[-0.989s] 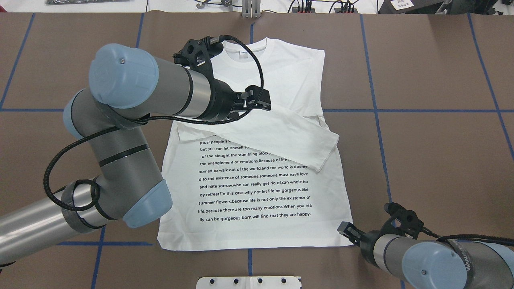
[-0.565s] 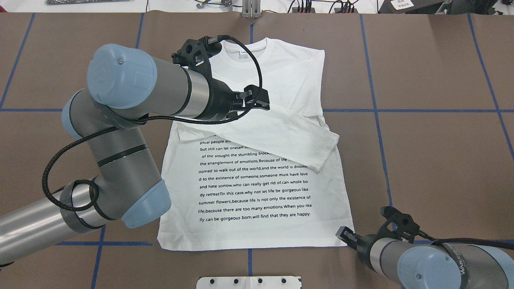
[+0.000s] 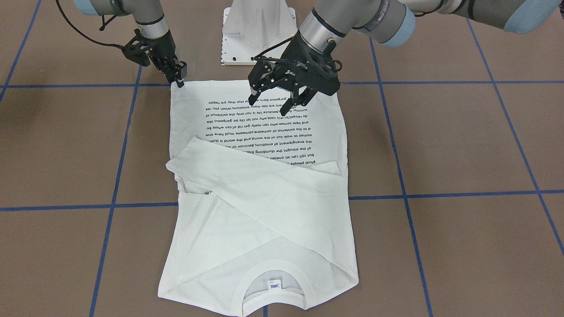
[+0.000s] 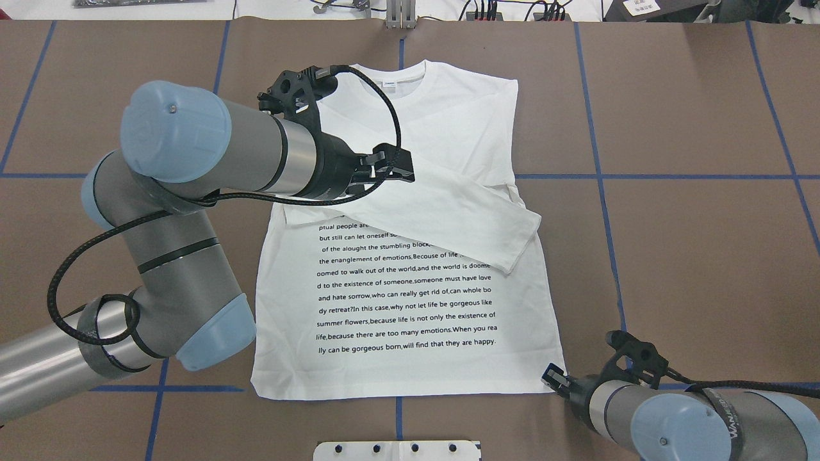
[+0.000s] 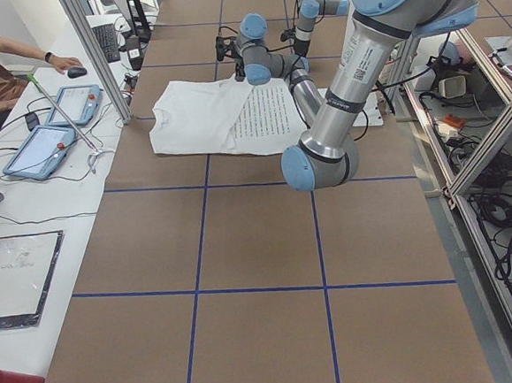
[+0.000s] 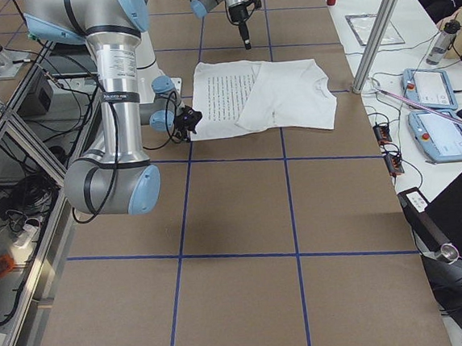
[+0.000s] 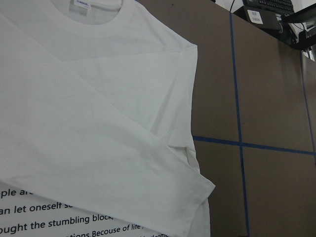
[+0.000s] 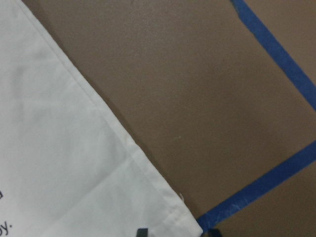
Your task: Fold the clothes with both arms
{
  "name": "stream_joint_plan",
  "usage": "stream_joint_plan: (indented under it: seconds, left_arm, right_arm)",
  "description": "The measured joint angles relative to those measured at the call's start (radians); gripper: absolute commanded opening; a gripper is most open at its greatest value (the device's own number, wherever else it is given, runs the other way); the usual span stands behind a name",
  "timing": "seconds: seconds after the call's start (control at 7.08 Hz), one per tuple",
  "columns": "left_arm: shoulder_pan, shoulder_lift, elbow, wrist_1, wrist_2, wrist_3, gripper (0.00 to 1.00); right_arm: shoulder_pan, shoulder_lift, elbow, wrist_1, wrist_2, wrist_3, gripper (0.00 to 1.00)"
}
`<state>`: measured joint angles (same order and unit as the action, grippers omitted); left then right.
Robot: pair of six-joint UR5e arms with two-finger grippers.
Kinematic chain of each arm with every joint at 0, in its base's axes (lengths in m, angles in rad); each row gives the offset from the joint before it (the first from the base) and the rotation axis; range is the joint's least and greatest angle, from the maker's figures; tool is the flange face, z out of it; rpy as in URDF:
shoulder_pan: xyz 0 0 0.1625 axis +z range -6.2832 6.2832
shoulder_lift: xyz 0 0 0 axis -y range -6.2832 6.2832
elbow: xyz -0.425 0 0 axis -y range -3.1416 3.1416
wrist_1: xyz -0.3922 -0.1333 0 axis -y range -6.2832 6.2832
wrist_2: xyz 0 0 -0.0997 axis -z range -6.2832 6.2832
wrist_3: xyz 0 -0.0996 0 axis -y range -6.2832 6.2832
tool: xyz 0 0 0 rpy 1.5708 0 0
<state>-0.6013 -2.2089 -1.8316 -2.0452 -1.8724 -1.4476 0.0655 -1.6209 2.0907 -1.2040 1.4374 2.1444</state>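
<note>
**SHIRT FLAT ON TABLE, BOTH GRIPPERS STATIONED OVER IT**

Found the left gripper (image 3: pixel 269 107) with jaws spread wide and holding nothing. Against the overhead view of a second ago, logged a small shift of it to the left and nearer the robot, with the elbow of the left arm (image 4: pixel 179 243) swung left as well. Logged the right gripper (image 3: pixel 179 82) drawn slightly nearer, at the near right hem corner. Recorded no change in the lie of the cloth.

Placed the left jaws, by the overhead view, above the folded sleeve (image 4: pixel 461 218), just far of the text block (image 4: pixel 403 288) and clear of the fabric. Found the right jaws narrow, tips down at the hem corner. Saw in the right wrist view only two dark tips at the frame's bottom edge, one either side of that corner; cannot tell whether the cloth is pinched.

Found the T-shirt (image 4: pixel 448 128) lying print up, with hem near, collar (image 4: pixel 400 77) far and neck label showing. Noted the one sleeve crossing the chest, cuff reaching the right side edge. Noted the brown table (image 4: pixel 692 256) beneath, marked with blue tape lines.
</note>
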Motion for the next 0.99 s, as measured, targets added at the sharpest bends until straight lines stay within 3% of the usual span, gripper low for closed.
stream_joint_plan:
  seconds: [0.57,0.99]
  left_arm:
    - [-0.001,0.017,-0.004,0.007,-0.002,-0.001,0.86]
    - [0.054,0.203,-0.170,0.210,0.012,-0.043,0.83]
  right_arm:
    - [0.007,-0.002,0.011,0.000,-0.001,-0.003,0.00]
    - [0.015,-0.002,0.037,0.000,-0.002,-0.003,0.00]
